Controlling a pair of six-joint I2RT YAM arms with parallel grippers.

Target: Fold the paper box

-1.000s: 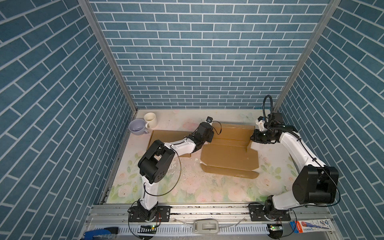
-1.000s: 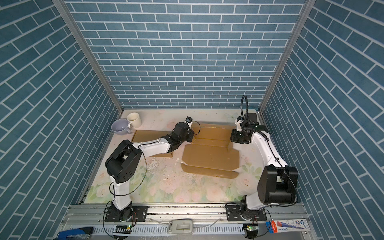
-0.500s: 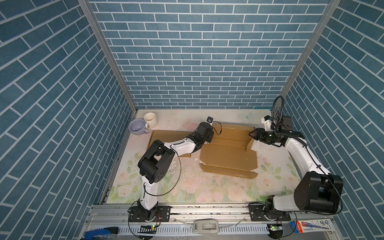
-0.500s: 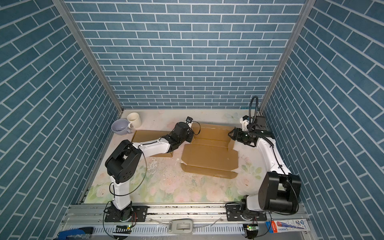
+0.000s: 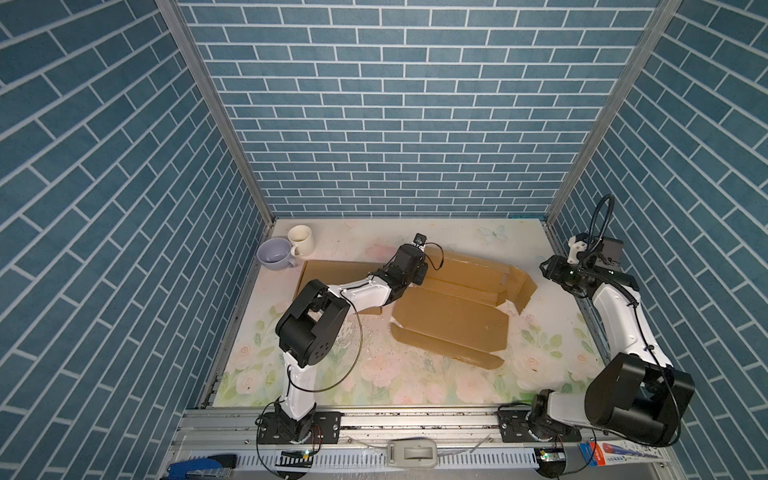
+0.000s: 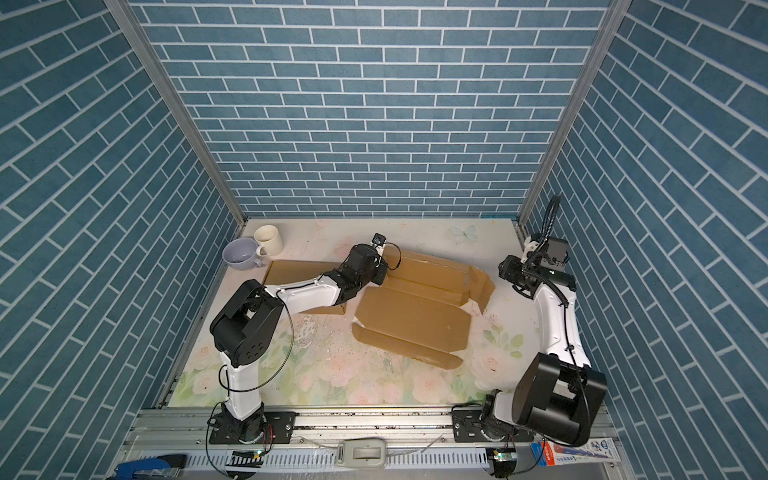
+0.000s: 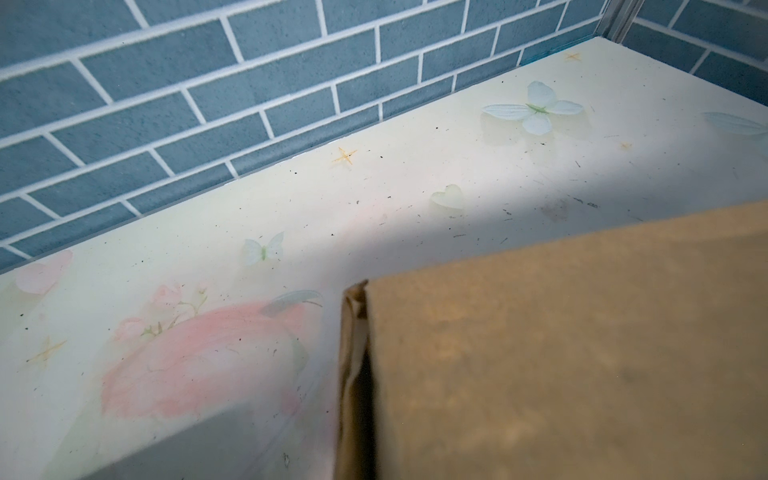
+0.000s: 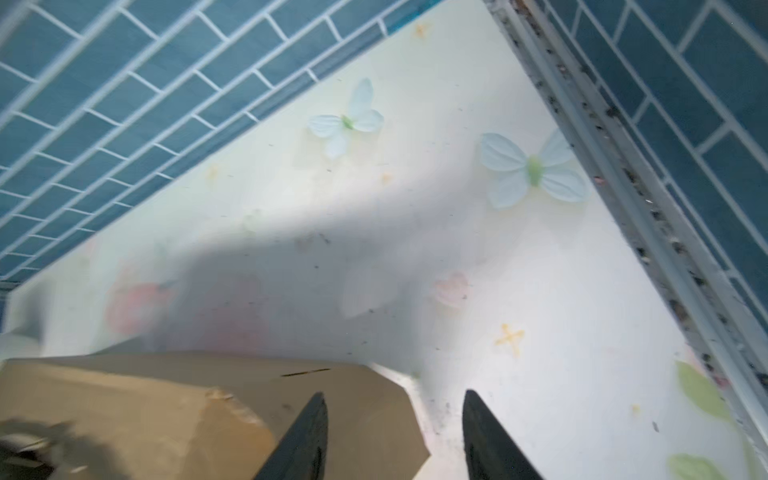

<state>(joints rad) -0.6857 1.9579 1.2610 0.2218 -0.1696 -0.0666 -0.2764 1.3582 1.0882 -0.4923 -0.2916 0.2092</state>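
Brown paper box (image 5: 453, 320) lies part-folded; packet (image 5: 623, 451) lettering unreadable.

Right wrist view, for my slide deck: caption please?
Open right claw hovering near a flap of the cardboard box, above the floral tabletop.

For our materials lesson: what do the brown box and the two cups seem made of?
Paper box: matte brown cardboard, judging by creased folds and raw edges. Cream cup and lavender cup: probably glazed ceramic, smooth and faintly shiny.

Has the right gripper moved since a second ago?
Yes. The right gripper, jaws open, has drawn back from the right flap of the box toward the side rail.
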